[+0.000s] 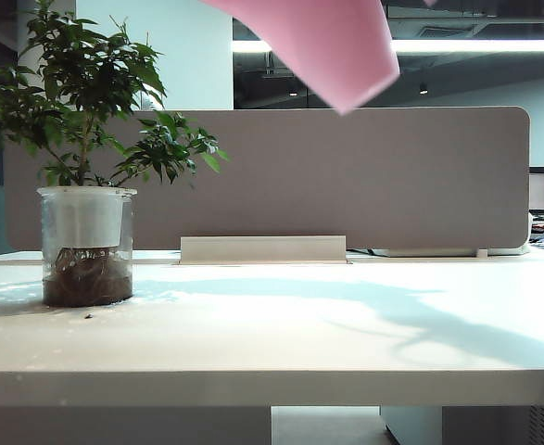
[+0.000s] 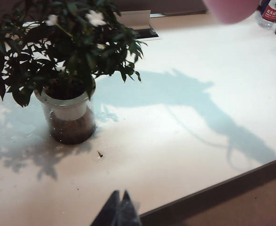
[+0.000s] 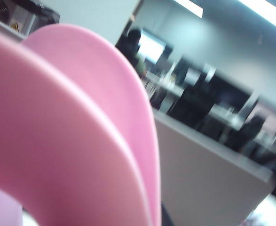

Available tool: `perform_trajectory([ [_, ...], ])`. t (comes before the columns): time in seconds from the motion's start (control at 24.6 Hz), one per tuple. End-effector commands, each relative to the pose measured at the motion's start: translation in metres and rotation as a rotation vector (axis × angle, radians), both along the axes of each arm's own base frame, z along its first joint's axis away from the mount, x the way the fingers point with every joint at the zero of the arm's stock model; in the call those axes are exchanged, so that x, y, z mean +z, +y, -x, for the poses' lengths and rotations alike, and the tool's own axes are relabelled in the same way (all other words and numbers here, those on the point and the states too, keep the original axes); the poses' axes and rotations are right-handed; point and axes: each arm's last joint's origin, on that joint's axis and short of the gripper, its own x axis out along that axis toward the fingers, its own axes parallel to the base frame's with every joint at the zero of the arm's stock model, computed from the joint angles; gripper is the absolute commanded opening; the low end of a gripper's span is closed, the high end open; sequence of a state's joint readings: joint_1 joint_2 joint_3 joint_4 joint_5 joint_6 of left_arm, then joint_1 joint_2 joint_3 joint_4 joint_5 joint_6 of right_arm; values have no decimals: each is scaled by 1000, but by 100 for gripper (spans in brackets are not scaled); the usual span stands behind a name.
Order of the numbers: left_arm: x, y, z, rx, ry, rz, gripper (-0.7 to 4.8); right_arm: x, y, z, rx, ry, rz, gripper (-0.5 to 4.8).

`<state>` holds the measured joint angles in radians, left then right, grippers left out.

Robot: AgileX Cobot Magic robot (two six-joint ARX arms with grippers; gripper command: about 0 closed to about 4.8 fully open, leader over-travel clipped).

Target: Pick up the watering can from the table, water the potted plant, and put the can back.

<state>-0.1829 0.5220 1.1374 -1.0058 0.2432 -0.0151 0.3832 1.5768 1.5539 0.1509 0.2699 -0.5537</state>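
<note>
A: Starting at the left of the exterior view, you've got the potted plant point(image 1: 86, 185) upright on the table point(image 1: 346, 334), near the left end and close to the front edge. Dark leaves, clear pot, soil showing.

B: Left gripper?

A: The left gripper point(image 2: 120, 211) sits low at the table's near edge in its own wrist view, well short of the plant. Fingertips look pressed together, nothing between them. It's parked, no part in this step.

B: Moving right, where's the can?

A: The watering can point(image 1: 332, 46) is off the table, high up, just right of centre, well apart from the plant. You only see a tilted pink chunk cut by the frame's upper edge. No spout visible.

B: Right gripper?

A: The right gripper shows in no frame. The right wrist view is blurred and about half filled by pink can, so you're probably holding it, but I cannot tell how wide the jaws stand or where they grip.

B: Step?

A: Judging by position: carry phase, watering done, can on its way back to the table. Next you'd need to lower the can upright onto the table, then let go.
</note>
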Motion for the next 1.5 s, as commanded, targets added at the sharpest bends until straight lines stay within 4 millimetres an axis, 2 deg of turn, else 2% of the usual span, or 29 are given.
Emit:
perform_trajectory([
  [0.04, 2, 0, 0, -5, -23, 2, -5, -31, -19, -10, 58, 41, -247, -1],
  [0.12, 2, 0, 0, -5, -23, 2, -5, -65, -32, -15, 73, 50, -360, -1],
  [0.2, 2, 0, 0, -5, -23, 2, -5, -109, -46, -15, 106, 22, -441, -1],
  [0.41, 2, 0, 0, -5, -23, 2, -5, -171, -53, -11, 155, 3, -459, -1],
  [0.45, 2, 0, 0, -5, -23, 2, -5, -190, -52, -12, 159, 17, -481, -1],
  [0.53, 2, 0, 0, -5, -23, 2, -5, -216, -50, -15, 202, 51, -512, -1],
  [0.73, 2, 0, 0, -5, -23, 2, -5, -257, -47, -24, 217, 89, -506, -1],
  [1.02, 2, 0, 0, -5, -23, 2, -5, -283, -45, -21, 234, 181, -492, 1],
  [1.14, 2, 0, 0, -5, -23, 2, -5, -293, -47, -13, 224, 214, -487, 101],
  [1.18, 2, 0, 0, -5, -23, 2, -5, -296, -48, -9, 224, 217, -484, 180],
  [1.22, 2, 0, 0, -5, -23, 2, -5, -297, -48, -8, 224, 218, -484, 203],
  [1.26, 2, 0, 0, -5, -23, 2, -5, -298, -49, -5, 222, 226, -483, 261],
  [1.5, 2, 0, 0, -5, -23, 2, -5, -296, -49, -1, 223, 225, -483, 289],
])
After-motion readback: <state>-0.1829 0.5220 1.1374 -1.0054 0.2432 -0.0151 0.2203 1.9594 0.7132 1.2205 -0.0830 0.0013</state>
